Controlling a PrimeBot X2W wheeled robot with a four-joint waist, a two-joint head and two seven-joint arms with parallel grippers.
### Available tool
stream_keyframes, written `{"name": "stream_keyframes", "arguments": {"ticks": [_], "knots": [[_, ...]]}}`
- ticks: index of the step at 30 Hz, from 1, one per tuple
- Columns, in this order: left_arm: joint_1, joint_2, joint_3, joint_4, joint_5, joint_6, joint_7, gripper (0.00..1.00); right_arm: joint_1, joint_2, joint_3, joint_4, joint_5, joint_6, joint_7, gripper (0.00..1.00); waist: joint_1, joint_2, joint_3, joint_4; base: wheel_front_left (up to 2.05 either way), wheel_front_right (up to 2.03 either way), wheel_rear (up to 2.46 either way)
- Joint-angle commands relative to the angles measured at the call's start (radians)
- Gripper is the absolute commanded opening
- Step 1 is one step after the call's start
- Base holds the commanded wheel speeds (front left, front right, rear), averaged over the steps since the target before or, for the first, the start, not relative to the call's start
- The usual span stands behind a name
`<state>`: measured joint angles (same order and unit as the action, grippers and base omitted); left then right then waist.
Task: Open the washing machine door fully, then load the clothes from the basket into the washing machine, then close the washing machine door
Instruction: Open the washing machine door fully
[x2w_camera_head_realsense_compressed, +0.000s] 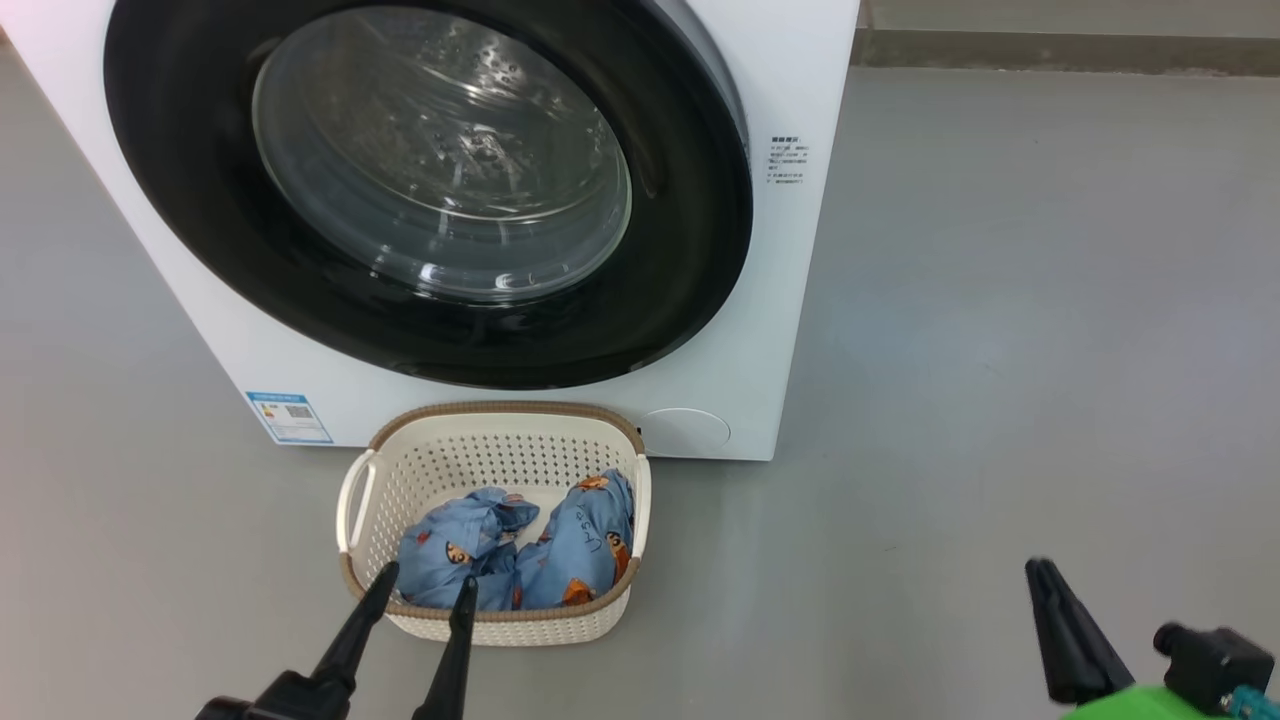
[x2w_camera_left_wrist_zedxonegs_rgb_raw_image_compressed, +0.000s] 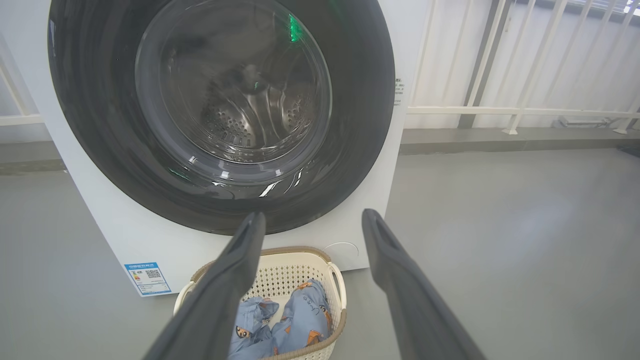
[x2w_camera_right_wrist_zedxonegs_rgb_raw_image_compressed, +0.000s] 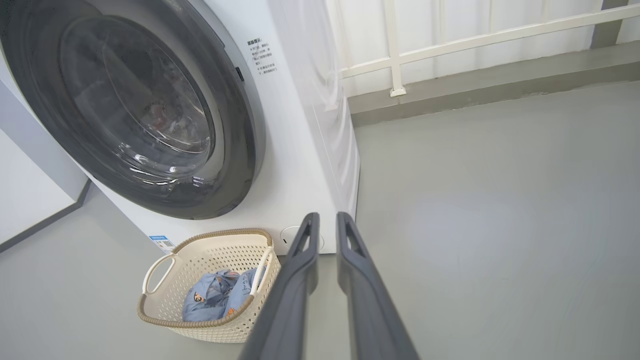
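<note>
— Where does the washing machine door (x2w_camera_head_realsense_compressed: 430, 170) stand?

— It lies against the front of the washing machine (x2w_camera_head_realsense_compressed: 790, 300), its black rim nearly as wide as the white cabinet. Through the clear glass bowl, the left wrist view shows the steel perforated drum.

— And the basket (x2w_camera_head_realsense_compressed: 500, 410)?

— It sits on the grey floor (x2w_camera_head_realsense_compressed: 1000, 350) just in front of the machine, under the lower edge of the door. A blue label sticker (x2w_camera_head_realsense_compressed: 288, 417) is on the cabinet to its left, and a small round white cap (x2w_camera_head_realsense_compressed: 685, 430) to its right.

— The clothes (x2w_camera_head_realsense_compressed: 560, 545)?

— They are inside the basket: two crumpled light-blue bundles side by side, printed with orange-brown figures, towards its near and right parts.

— What about the left gripper (x2w_camera_head_realsense_compressed: 426, 580)?

— Its two dark fingers are spread wide and hold nothing. In the head view the tips overlap the basket's near rim, though contact cannot be judged there. The left wrist view has the fingers apart, with the lower door rim and the basket between them.

— The right gripper (x2w_camera_head_realsense_compressed: 1045, 570)?

— It hangs well off to the right of the basket over bare floor. The right wrist view shows its fingers (x2w_camera_right_wrist_zedxonegs_rgb_raw_image_compressed: 310, 235) drawn narrow, a slim gap between them and nothing in it; they point towards the machine's lower right corner. A white railing (x2w_camera_right_wrist_zedxonegs_rgb_raw_image_compressed: 395, 55) runs behind the machine.
</note>
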<state>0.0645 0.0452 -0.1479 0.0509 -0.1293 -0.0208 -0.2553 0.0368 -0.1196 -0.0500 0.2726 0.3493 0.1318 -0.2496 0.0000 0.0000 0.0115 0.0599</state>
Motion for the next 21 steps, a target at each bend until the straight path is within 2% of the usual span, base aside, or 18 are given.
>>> {"name": "stream_keyframes", "arguments": {"ticks": [1, 12, 17, 21], "knots": [[-0.013, 0.005, 0.022, -0.019, -0.011, 0.008, -0.006, 1.0, -0.069, -0.003, 0.025, -0.042, 0.052, -0.001, -0.012, 0.0, 0.0, 0.0, 0.004, -0.002, 0.0, 0.0, 0.0], [-0.047, 0.005, -0.013, -0.015, -0.02, 0.009, -0.006, 1.0, -0.336, 0.019, 0.033, -0.087, 0.282, -0.001, -0.012, 0.0, 0.0, 0.0, 0.045, 0.014, 0.0, 0.0, 0.0], [-0.071, 0.005, -0.038, -0.01, -0.021, 0.007, -0.006, 1.0, -0.486, 0.004, 0.029, -0.079, 0.447, -0.001, -0.012, 0.0, 0.0, 0.0, 0.072, 0.045, 0.0, 0.0, 0.0], [-0.086, 0.005, -0.055, -0.005, -0.021, 0.007, -0.006, 1.0, -0.583, -0.039, 0.057, -0.061, 0.581, -0.001, -0.012, 0.0, 0.0, 0.0, 0.094, 0.077, 0.0, 0.0, 0.0]]}}
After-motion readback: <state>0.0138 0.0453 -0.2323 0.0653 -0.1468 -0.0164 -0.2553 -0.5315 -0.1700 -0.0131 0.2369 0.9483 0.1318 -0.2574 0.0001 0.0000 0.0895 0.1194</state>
